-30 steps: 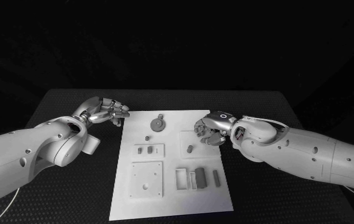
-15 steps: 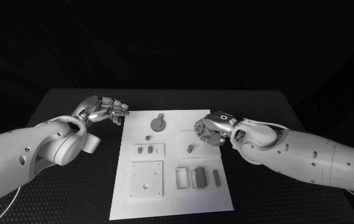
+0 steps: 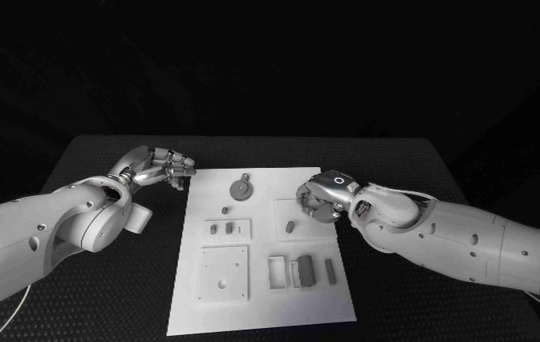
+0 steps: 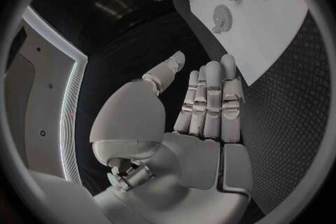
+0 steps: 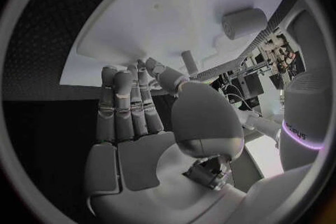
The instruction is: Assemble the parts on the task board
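The white task board (image 3: 261,279) lies in the middle of the black table (image 3: 428,162), and the parts sit on it. The left hand (image 3: 161,168) hovers just off the board's far left corner, over bare table, its fingers (image 4: 210,101) held straight and close together with the thumb a little apart, and nothing in it. The right hand (image 3: 321,199) is at the board's right edge, above a raised square panel (image 3: 302,219) there; its fingers (image 5: 129,106) lie side by side, reaching toward the board's surface, and I cannot tell whether the fingertips hold a part or merely touch the plate. On that panel, just beside the hand, lies a small grey peg (image 3: 289,226). Toward the board's far end sits a round disc (image 3: 241,190). Left of centre two small blocks (image 3: 227,229) stand on a low plate, and nearer the robot are a square plate (image 3: 223,273) and some bars lying flat.
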Action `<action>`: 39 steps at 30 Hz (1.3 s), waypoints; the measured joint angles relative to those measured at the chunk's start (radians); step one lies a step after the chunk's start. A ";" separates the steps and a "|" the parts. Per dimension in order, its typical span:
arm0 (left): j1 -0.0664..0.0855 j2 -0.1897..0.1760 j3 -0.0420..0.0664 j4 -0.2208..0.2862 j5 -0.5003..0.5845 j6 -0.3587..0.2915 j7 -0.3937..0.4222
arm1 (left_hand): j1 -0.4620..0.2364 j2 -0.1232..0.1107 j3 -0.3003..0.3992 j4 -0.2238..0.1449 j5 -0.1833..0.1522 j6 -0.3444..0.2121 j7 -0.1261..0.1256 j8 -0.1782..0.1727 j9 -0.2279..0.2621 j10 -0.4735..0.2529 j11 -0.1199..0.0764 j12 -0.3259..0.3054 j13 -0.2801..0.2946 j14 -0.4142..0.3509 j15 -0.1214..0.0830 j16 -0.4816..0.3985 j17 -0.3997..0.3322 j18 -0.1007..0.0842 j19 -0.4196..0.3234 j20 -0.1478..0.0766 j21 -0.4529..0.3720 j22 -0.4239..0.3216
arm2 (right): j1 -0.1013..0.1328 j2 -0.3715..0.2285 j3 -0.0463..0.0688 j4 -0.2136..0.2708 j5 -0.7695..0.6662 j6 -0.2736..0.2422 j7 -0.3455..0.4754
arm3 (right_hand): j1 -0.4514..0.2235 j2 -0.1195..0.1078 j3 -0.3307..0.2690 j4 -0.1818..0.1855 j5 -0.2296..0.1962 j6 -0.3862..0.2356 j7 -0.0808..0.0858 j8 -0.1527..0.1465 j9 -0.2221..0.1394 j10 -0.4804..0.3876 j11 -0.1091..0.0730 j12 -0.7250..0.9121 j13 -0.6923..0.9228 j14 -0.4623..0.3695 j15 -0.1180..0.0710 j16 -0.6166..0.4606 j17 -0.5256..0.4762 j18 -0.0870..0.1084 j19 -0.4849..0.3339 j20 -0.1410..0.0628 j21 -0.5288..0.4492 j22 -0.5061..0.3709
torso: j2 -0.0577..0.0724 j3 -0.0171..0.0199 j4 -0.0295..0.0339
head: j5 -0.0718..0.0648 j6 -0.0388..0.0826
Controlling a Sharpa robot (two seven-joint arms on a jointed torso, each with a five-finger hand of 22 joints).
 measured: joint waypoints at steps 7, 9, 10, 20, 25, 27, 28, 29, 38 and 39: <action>0.000 0.000 0.000 0.000 0.002 0.002 0.000 | 0.000 0.000 0.000 0.000 0.000 0.000 0.000 0.000 -0.001 -0.003 0.003 0.000 -0.002 0.002 0.002 -0.004 0.000 0.000 0.000 0.000 -0.004 -0.001 | -0.001 0.001 0.000 0.000 -0.008 -0.002 -0.003 | 0.001 -0.003 0.000 0.000 0.000 0.003 -0.003 0.000 -0.003 0.012 0.000 -0.003 -0.006 0.001 -0.001 0.000 0.000 0.001 0.006 -0.003 0.000 0.001 | 0.000 -0.0013 0.0002 | -0.002 -0.001; 0.000 0.000 0.000 0.000 0.002 0.003 -0.001 | 0.000 0.000 0.000 0.000 0.000 0.000 0.000 0.000 -0.001 -0.003 0.003 0.000 -0.003 0.003 0.004 -0.004 0.000 0.000 0.000 0.000 -0.004 -0.002 | -0.001 0.002 0.000 0.000 -0.011 -0.002 -0.005 | 0.001 -0.003 0.000 0.000 0.000 0.003 -0.003 0.000 -0.003 0.012 0.001 -0.003 -0.005 0.001 -0.001 0.000 0.000 0.001 0.007 -0.003 0.000 0.001 | 0.000 -0.0014 0.0002 | -0.002 -0.001; 0.000 0.000 0.000 0.000 0.003 0.003 -0.001 | 0.000 0.000 0.000 0.000 0.000 0.000 0.000 0.000 -0.001 -0.003 0.003 0.000 -0.003 0.003 0.004 -0.004 0.000 0.000 0.000 0.000 -0.004 -0.002 | -0.001 0.002 0.000 0.000 -0.014 -0.002 -0.006 | 0.001 -0.003 0.000 0.000 0.000 0.003 -0.003 0.000 -0.004 0.016 -0.003 -0.003 -0.005 0.001 -0.001 0.000 0.000 0.001 0.007 -0.003 0.000 0.001 | 0.000 -0.0015 0.0002 | -0.002 -0.001; 0.000 -0.001 0.000 0.000 0.004 0.009 -0.003 | 0.000 0.000 -0.003 0.003 0.000 -0.007 0.000 0.000 -0.002 -0.003 0.003 0.000 -0.005 0.003 0.004 -0.004 0.000 0.000 0.000 0.000 -0.004 -0.003 | 0.000 0.007 -0.001 0.000 -0.054 -0.004 -0.024 | 0.048 -0.009 0.006 -0.006 0.000 0.029 -0.014 0.008 -0.005 0.102 -0.032 0.010 0.003 0.026 -0.026 0.018 0.006 0.001 0.025 -0.017 0.006 0.011 | 0.000 -0.0015 0.0002 | -0.004 -0.002; 0.000 -0.001 0.000 0.000 0.004 0.010 -0.004 | 0.000 0.000 -0.003 0.003 0.000 -0.007 0.000 0.000 -0.002 -0.004 0.002 0.000 -0.005 0.003 0.004 -0.004 0.000 0.000 0.000 0.000 -0.006 -0.004 | 0.000 0.011 -0.002 -0.001 -0.074 -0.008 -0.034 | 0.057 -0.005 0.006 -0.006 0.000 0.040 -0.019 0.014 -0.002 0.120 -0.039 0.010 0.007 0.037 -0.033 0.029 0.011 0.001 0.037 -0.023 0.013 0.016 | 0.000 -0.0015 0.0002 | -0.005 -0.002; 0.000 0.000 0.000 0.000 0.005 0.011 -0.004 | 0.000 0.000 -0.003 0.003 0.000 -0.007 0.000 0.000 -0.002 -0.004 0.001 0.000 -0.006 0.003 0.004 -0.004 0.000 0.000 0.000 0.000 -0.008 -0.004 | -0.001 0.012 -0.003 -0.001 -0.082 -0.010 -0.038 | 0.058 -0.004 0.006 -0.006 0.000 0.045 -0.023 0.014 -0.001 0.128 -0.045 0.010 0.007 0.042 -0.039 0.035 0.014 0.001 0.042 -0.027 0.018 0.018 | 0.000 -0.0012 0.0001 | -0.005 -0.003; 0.000 0.000 0.000 0.000 0.005 0.011 -0.004 | 0.000 0.000 -0.003 0.003 0.000 -0.007 0.000 0.000 -0.002 -0.004 0.001 0.000 -0.006 0.003 0.004 -0.004 0.000 0.000 0.000 0.000 -0.008 -0.004 | -0.001 0.013 -0.003 -0.001 -0.084 -0.011 -0.039 | 0.058 -0.004 0.006 -0.006 0.000 0.046 -0.025 0.015 0.000 0.134 -0.046 0.009 0.007 0.044 -0.040 0.035 0.015 0.001 0.048 -0.027 0.018 0.019 | 0.000 -0.0011 0.0001 | -0.005 -0.003; 0.000 0.000 0.000 0.000 0.005 0.012 -0.004 | 0.000 0.000 -0.003 0.003 0.000 -0.007 0.000 0.000 -0.002 -0.004 0.001 0.000 -0.006 0.003 0.004 -0.004 0.000 0.000 0.000 0.000 -0.008 -0.004 | -0.001 0.013 -0.003 -0.001 -0.088 -0.012 -0.041 | 0.059 -0.003 0.006 -0.006 0.000 0.048 -0.023 0.018 0.000 0.138 -0.046 0.009 0.008 0.046 -0.039 0.040 0.016 0.001 0.049 -0.028 0.019 0.020 | 0.000 -0.0010 0.0001 | -0.005 -0.003; 0.000 0.000 0.000 -0.002 0.005 0.013 -0.004 | 0.000 0.000 -0.005 0.000 0.000 -0.007 0.000 0.000 -0.002 -0.004 0.001 0.000 -0.007 0.003 0.004 -0.008 0.000 0.000 0.000 0.000 -0.008 -0.005 | -0.002 0.016 -0.004 0.001 -0.102 -0.017 -0.052 | 0.067 -0.003 0.005 -0.006 -0.001 0.061 -0.028 0.024 0.003 0.152 -0.053 0.014 0.012 0.056 -0.046 0.048 0.022 0.001 0.060 -0.035 0.027 0.023 | 0.000 -0.0010 0.0004 | -0.007 -0.004; 0.000 0.000 0.000 -0.002 0.005 0.013 -0.005 | 0.000 0.000 -0.005 0.000 0.000 -0.007 0.000 0.000 -0.002 -0.004 0.001 0.000 -0.007 0.003 0.004 -0.008 0.000 0.000 0.000 0.000 -0.008 -0.005 | -0.002 0.016 -0.004 0.001 -0.102 -0.017 -0.053 | 0.067 -0.003 0.005 -0.006 -0.001 0.062 -0.026 0.025 0.003 0.154 -0.054 0.014 0.012 0.056 -0.046 0.048 0.023 0.001 0.061 -0.034 0.028 0.023 | 0.000 -0.0010 0.0005 | -0.007 -0.004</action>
